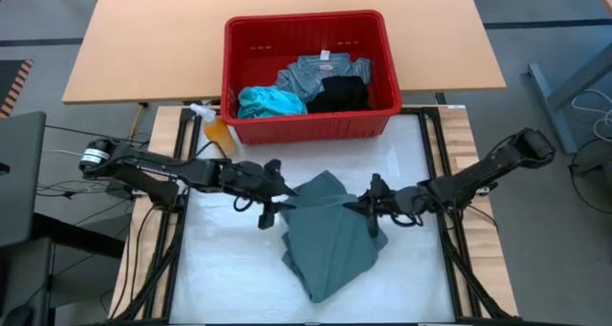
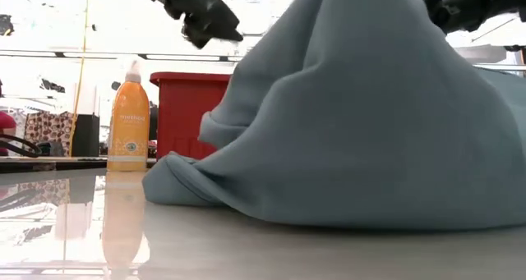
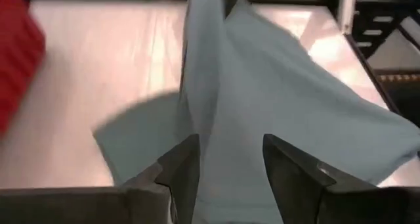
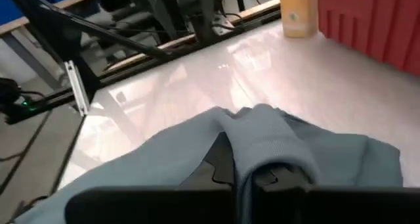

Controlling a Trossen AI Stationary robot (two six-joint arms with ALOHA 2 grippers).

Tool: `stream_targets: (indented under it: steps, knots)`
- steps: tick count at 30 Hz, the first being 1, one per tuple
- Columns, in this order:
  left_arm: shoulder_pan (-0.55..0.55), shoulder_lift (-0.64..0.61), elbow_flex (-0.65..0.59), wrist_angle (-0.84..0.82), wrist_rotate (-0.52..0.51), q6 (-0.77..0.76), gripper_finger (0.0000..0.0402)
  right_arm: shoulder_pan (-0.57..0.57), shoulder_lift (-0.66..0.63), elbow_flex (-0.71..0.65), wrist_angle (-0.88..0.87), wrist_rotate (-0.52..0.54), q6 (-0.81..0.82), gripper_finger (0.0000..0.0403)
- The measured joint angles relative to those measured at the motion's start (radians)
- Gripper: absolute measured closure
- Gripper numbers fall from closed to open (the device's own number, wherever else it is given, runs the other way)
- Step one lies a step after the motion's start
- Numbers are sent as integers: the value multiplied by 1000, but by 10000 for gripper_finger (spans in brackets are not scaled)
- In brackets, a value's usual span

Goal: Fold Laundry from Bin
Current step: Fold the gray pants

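Observation:
A grey-green garment (image 1: 330, 240) from the laundry lies bunched on the white table top between my two grippers. Its upper part is raised like a tent (image 2: 353, 132) and its lower part rests on the table. My left gripper (image 1: 271, 200) stands open at the garment's left edge, with nothing between its fingers. My right gripper (image 1: 368, 208) is shut on the garment's right side. The red bin (image 1: 311, 125) stands beyond, holding turquoise (image 1: 270, 101), black (image 1: 339, 95) and mottled blue-grey (image 1: 320, 73) garments. My left gripper has its fingers (image 3: 184, 175) apart in the air, short of the raised cloth. My right gripper pinches a bunched fold of the garment (image 4: 272, 152) near its upper right edge, coming nearly level from the table's right. The cloth wraps over the fingertips and hides them. The held part is lifted, and the rest trails down onto the table.
An orange spray bottle (image 1: 218, 130) stands at the bin's near left corner, close behind my left arm. A wooden table (image 1: 143, 39) lies beyond the bin. The white surface (image 1: 220, 269) has bare room at the near left and the right of the garment.

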Motion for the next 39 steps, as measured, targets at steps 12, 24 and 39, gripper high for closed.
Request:
stream_targets:
  steps: [12, 24, 39]
  knots:
    - [-120, 132, -376, 731, 162, -756, 247, -13, 88, 0, 22, -4, 1, 381]
    - [-278, 258, -396, 721, -58, -1232, 258, -12, 85, 0, 31, -8, -7, 379]
    - [-225, 294, -396, 733, -117, -1129, 165, -9, 85, 0, 38, -36, -10, 379]
